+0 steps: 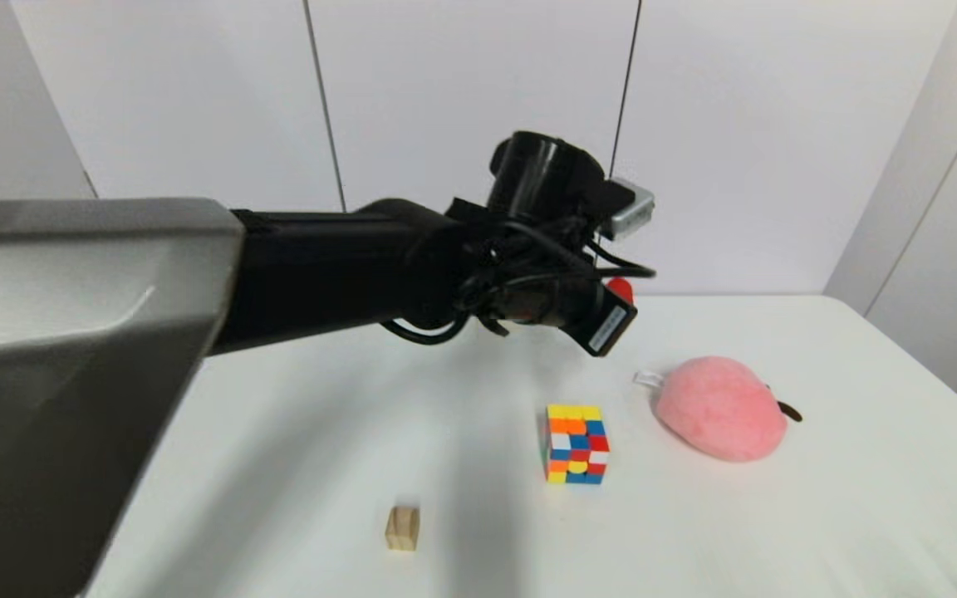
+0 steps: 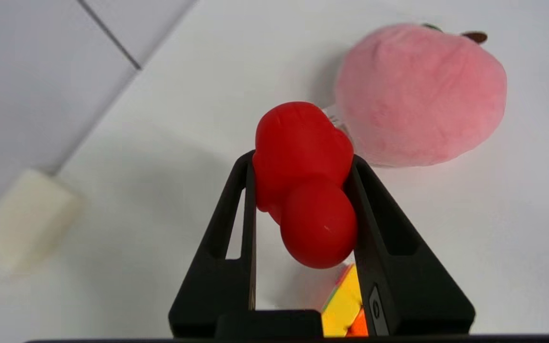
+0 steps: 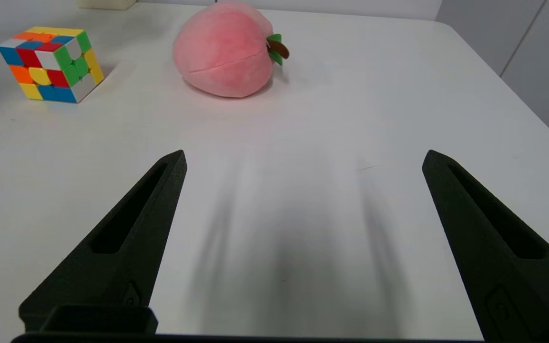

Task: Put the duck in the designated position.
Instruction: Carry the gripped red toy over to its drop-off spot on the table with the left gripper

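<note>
Over the white table (image 1: 777, 540), left gripper (image 2: 303, 162) fingers clamp the duck (image 2: 305, 181); right gripper (image 3: 303, 162) fingers spread wide

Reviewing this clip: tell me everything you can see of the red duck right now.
The duck is a small glossy red toy that looks like smooth rubber or plastic, made of two rounded lobes, a wider one and a smaller ball. No beak or eyes show. The left claw is shut on it, one black finger pressed to each side, holding it in the air above the white table, beyond the puzzle cube and near the pink plush peach. In the head view only a red sliver shows behind the claw.
</note>
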